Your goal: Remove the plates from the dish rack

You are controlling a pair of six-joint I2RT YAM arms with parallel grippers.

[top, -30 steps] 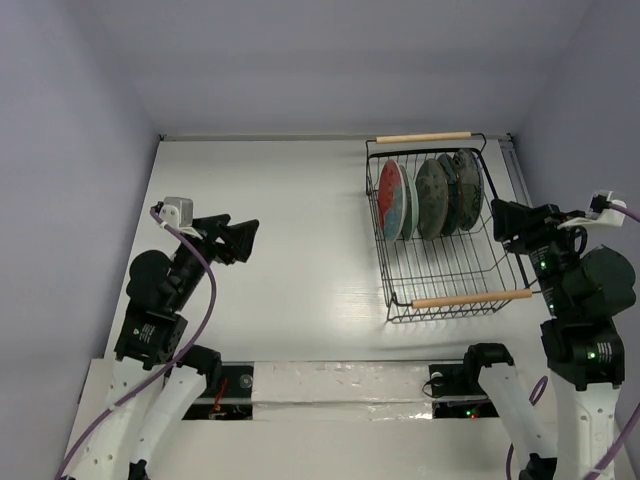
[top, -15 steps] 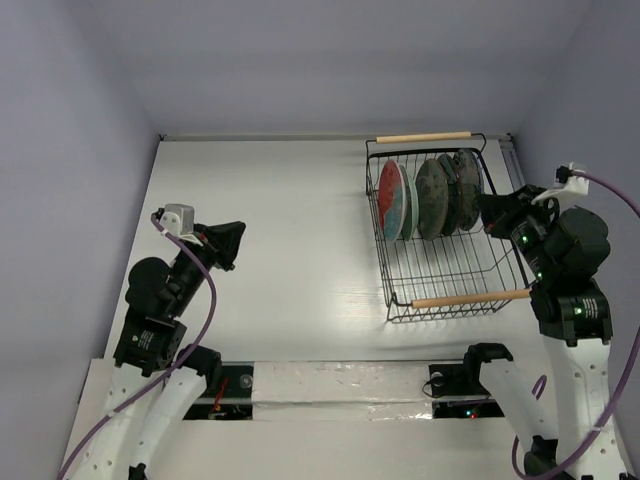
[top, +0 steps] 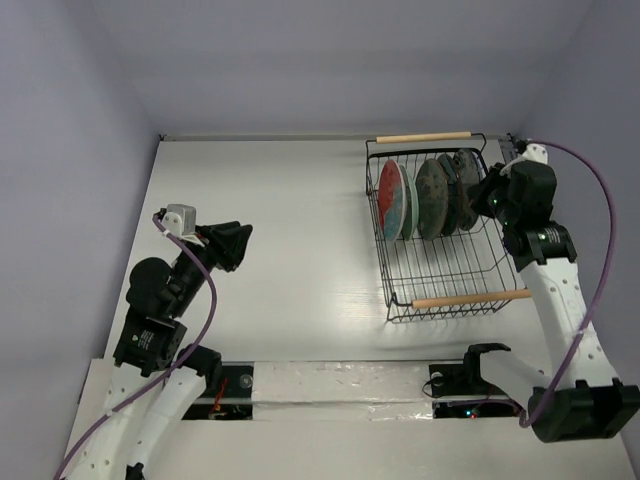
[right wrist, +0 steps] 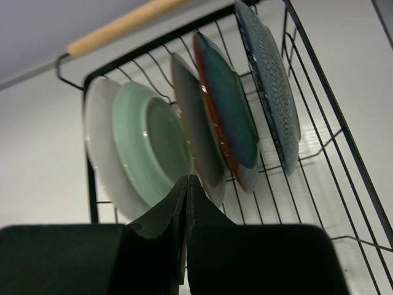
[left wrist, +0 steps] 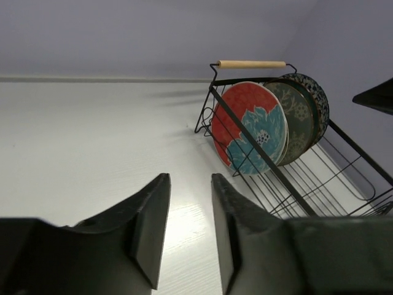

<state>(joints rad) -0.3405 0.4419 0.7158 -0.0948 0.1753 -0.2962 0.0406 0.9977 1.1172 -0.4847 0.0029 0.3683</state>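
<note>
Plates (right wrist: 228, 107) stand on edge just ahead of my right claw (right wrist: 186, 179), whose fingers are pressed together on nothing. The pale green plate (right wrist: 150, 132) sits nearest the tip. Dish rack (top: 470, 298) surrounds them. My left claw (left wrist: 189, 184) is narrowly parted and empty, with the rack well off ahead to its right.

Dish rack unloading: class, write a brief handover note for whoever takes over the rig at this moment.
Left gripper: open, empty, over the table left of the dish rack.
Right gripper: shut, empty, at the rack's right side, aimed at the plates.
Plates all stand on edge at the rack's far end.
Done: none unloaded.
Left: every plate.
</note>
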